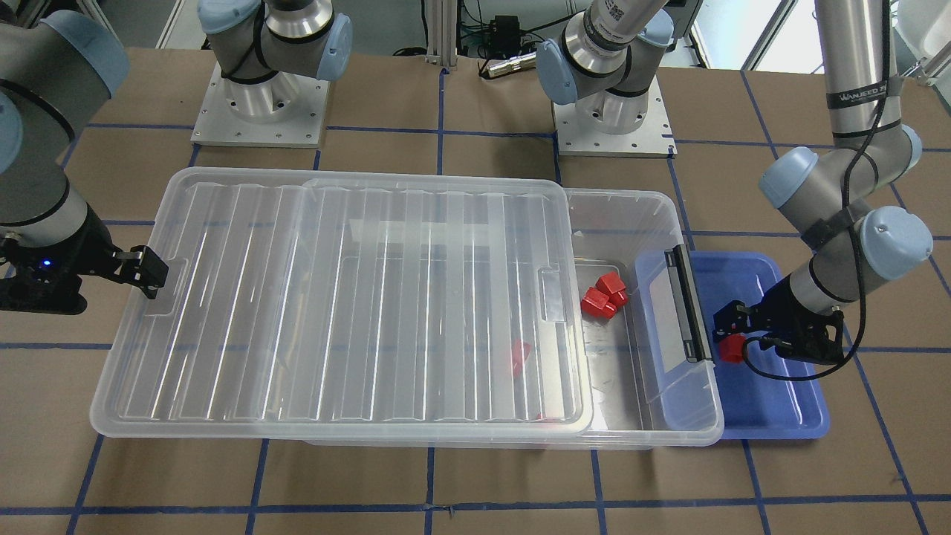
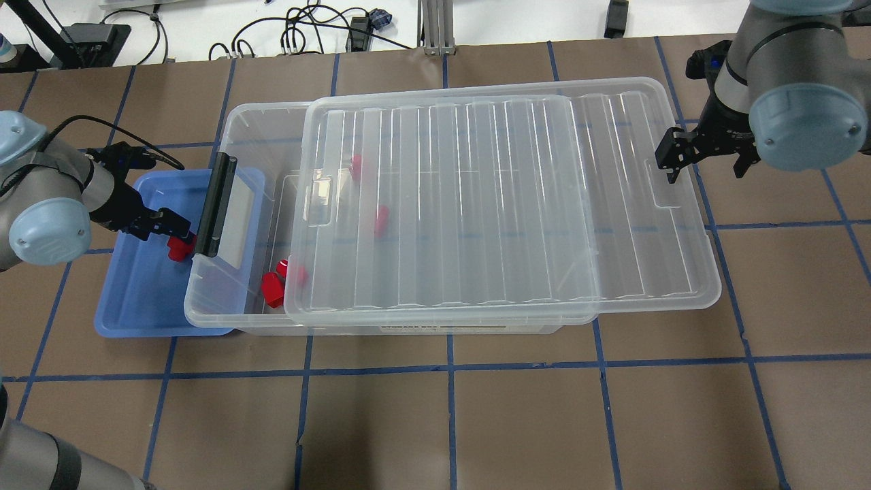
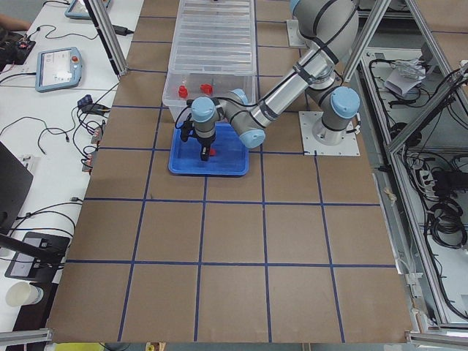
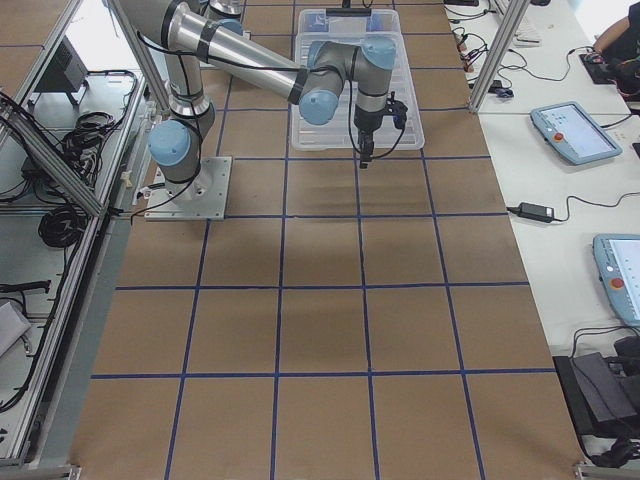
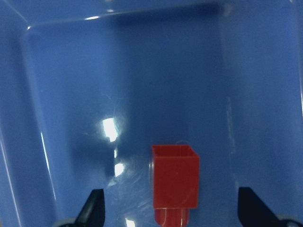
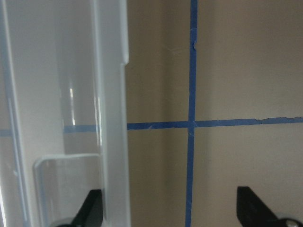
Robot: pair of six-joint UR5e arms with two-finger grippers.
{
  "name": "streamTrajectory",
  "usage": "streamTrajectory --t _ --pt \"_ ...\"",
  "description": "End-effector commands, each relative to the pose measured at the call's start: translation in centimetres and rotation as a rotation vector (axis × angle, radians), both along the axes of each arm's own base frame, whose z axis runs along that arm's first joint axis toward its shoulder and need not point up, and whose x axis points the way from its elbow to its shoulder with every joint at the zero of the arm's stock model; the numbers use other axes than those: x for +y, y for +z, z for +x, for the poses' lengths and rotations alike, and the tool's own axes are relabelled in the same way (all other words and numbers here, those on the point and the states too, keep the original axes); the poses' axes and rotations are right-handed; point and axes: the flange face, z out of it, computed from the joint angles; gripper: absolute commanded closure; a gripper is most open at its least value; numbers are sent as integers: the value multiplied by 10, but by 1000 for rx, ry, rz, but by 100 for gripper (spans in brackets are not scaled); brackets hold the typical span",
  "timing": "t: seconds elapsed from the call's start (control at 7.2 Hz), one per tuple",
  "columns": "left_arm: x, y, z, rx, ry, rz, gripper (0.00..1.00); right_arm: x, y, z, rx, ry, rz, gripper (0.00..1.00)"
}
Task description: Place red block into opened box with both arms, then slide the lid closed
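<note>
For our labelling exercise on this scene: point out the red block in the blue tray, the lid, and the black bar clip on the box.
red block [image 5: 175,177], left wrist view, on its squarish body.
lid [image 2: 476,204], overhead view, on its ribbed middle.
black bar clip [image 2: 216,205], overhead view, midway along the bar.

The lid [image 2: 503,204] partly covers the box [image 2: 255,133]; a tray [image 2: 136,296] sits beside.

A brown tabletop [image 2: 517,422] is crossed by blue tape lines [image 2: 449,367] into squares. Aluminium frame posts [image 3: 104,33] stand along its edges. White side desks [image 3: 22,95] carry teach pendants [image 3: 58,67] (screens lit), loose black cables [image 3: 86,110] and a paper cup [image 3: 20,295]. The light is bright and even.
</note>
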Motion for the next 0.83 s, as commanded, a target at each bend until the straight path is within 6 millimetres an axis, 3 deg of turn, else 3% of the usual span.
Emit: streamTrajectory --t 0.0,0.28,0.42,0.56,0.69 --pt "-7 -7 1 9 6 13 100 -2 1 -14 6 40 -17 0" --pt "-12 3 3 -5 2 1 100 -4 -2 -21 6 40 -12 0" --pt "-14 23 -1 2 -6 27 100 -3 -4 -33 3 24 -5 0" --pt "-29 74 5 -26 -18 44 100 -3 -5 -40 2 24 -1 0" --pt "-38 111 9 -4 -20 101 100 -4 -5 -40 2 24 -2 0"
